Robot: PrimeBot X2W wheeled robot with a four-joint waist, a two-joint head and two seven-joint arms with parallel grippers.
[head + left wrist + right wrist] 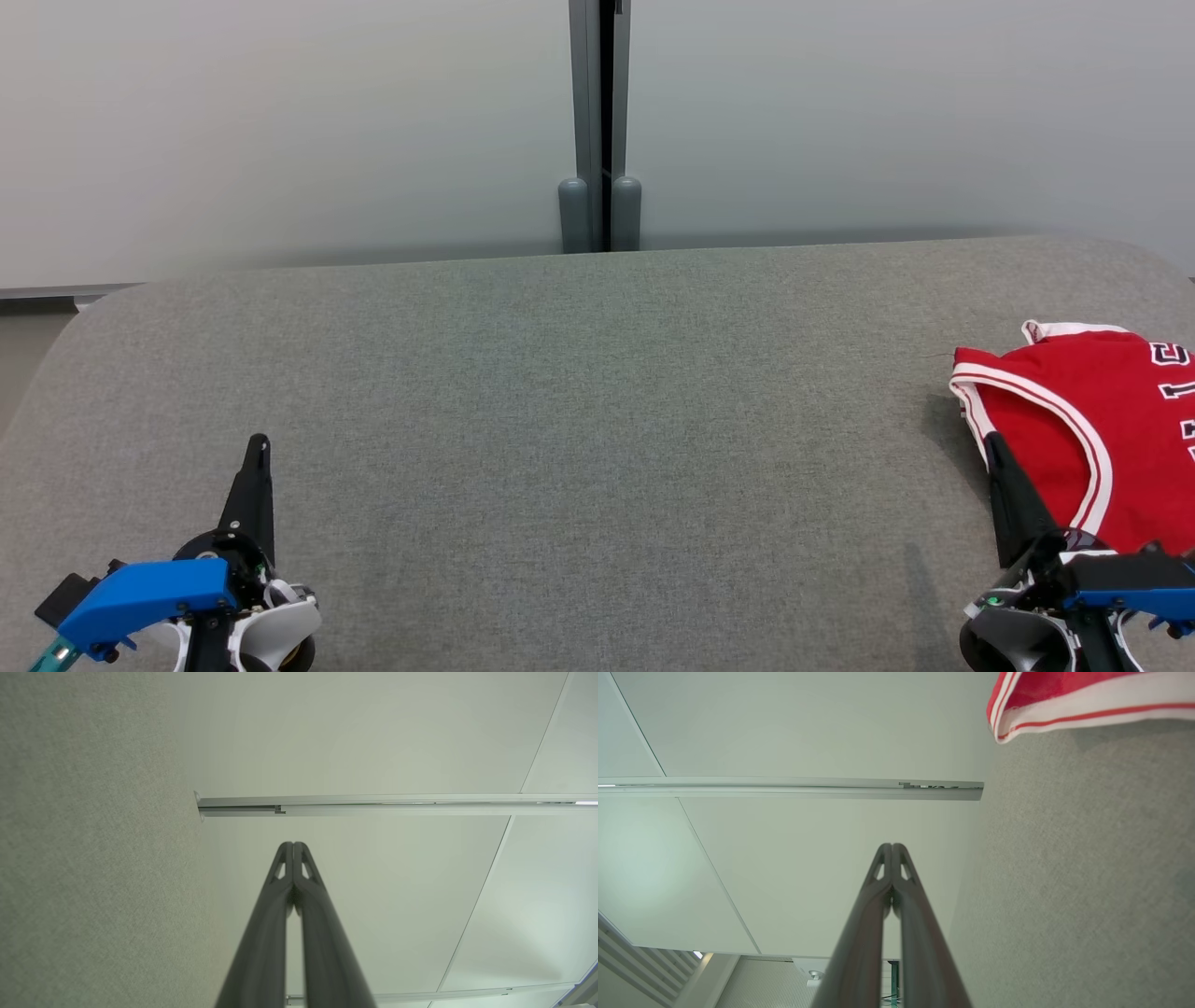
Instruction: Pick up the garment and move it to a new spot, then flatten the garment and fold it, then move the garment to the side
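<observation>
Red jersey (1074, 420) on worktop (560, 420), far right of wall post (600, 215), part off-frame. L claw (259, 446) left of post, R claw (991, 446) right of it, both pinched shut, empty. Fits pre-pickup or already set aside; either way keep shut tips off fabric.

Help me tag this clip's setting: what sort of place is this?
Likely an indoor lab or office workspace: a grey fabric-covered table, plain pale wall panels joined by a metal post, and a red jersey lying at the table's right end.
</observation>
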